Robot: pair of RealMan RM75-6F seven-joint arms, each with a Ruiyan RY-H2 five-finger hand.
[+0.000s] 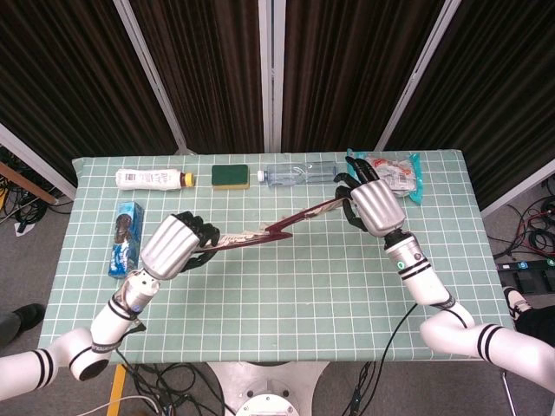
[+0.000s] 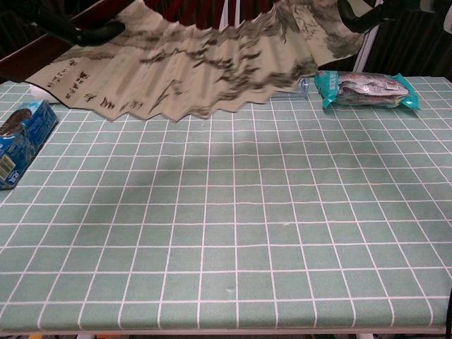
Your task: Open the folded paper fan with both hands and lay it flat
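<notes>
The paper fan (image 1: 279,228) is spread wide and held in the air above the table (image 1: 286,286), between both hands. The head view shows it nearly edge-on, its dark ribs running from lower left to upper right. In the chest view its printed paper (image 2: 191,78) stretches across the top of the frame, seen face-on and hanging close to upright. My left hand (image 1: 175,245) grips the fan's left end, its dark fingers (image 2: 85,30) wrapped over the outer rib. My right hand (image 1: 373,204) holds the right end near the snack packet; only its edge (image 2: 357,13) shows in the chest view.
A blue box (image 1: 124,236) lies at the table's left edge. Along the back stand a white bottle (image 1: 154,178), a green sponge (image 1: 230,176), a clear bottle (image 1: 299,173) and a teal snack packet (image 1: 386,178). Green checked cloth covers the table.
</notes>
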